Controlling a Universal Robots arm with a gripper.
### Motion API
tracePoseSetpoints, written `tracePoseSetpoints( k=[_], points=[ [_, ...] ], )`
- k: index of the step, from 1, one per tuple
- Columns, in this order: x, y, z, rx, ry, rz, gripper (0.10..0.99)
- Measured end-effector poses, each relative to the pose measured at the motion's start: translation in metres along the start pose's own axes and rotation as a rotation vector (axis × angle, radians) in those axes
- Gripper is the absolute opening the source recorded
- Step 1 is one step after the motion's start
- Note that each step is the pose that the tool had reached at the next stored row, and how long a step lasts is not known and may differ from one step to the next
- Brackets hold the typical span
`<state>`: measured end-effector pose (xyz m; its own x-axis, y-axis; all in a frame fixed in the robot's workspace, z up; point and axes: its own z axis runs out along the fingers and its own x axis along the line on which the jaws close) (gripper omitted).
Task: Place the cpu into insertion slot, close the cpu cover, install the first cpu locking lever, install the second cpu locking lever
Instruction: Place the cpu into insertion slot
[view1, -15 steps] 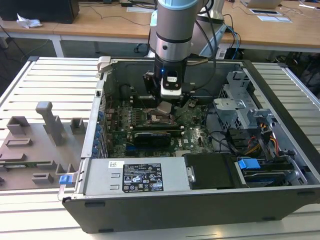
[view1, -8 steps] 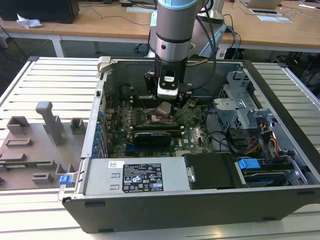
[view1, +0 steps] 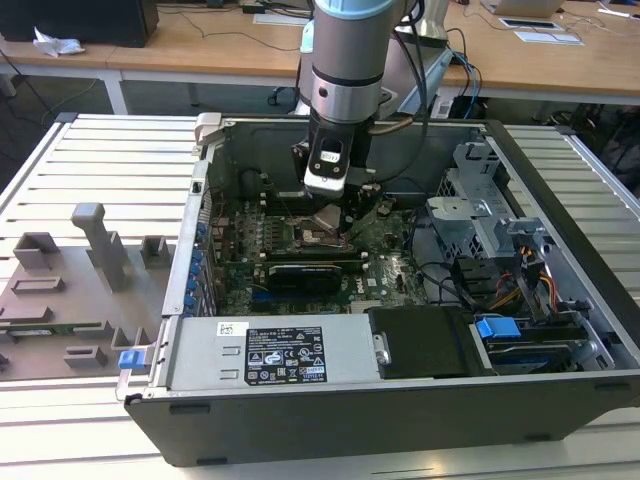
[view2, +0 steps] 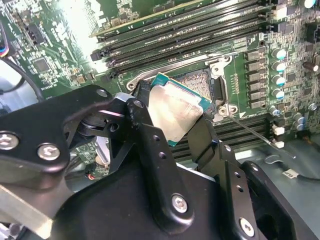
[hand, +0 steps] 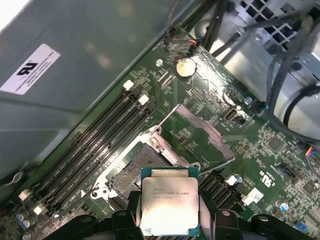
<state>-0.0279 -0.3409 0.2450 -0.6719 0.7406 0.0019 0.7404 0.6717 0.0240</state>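
My gripper (view2: 175, 120) is shut on the cpu (view2: 176, 111), a silver-topped chip with a green rim, one black finger (view2: 145, 122) on each side. The chip hangs tilted, just above and partly over the insertion slot (view2: 200, 84), whose dark socket lies bare. In the first wrist view the cpu (hand: 170, 202) sits at one edge of the insertion slot (hand: 131, 176), and the cpu cover (hand: 200, 120) stands swung up beyond it. A thin locking lever (view2: 250, 132) sticks out free beside the socket. In the exterior view the gripper (view1: 330, 212) is low inside the open computer case, over the motherboard.
Long black memory slots (view2: 190, 37) run beside the socket. The power supply box (view1: 270, 350), a drive cage (view1: 480, 215) and cable bundles (view1: 520, 280) crowd the case. Grey fixtures (view1: 70, 290) lie on the slatted table at the exterior view's left.
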Motion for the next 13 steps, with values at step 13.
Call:
tracePoseSetpoints(
  k=[13],
  points=[
    [0.0000, 0.0000, 0.0005, 0.005, -0.0102, 0.185, 0.545]
  ],
)
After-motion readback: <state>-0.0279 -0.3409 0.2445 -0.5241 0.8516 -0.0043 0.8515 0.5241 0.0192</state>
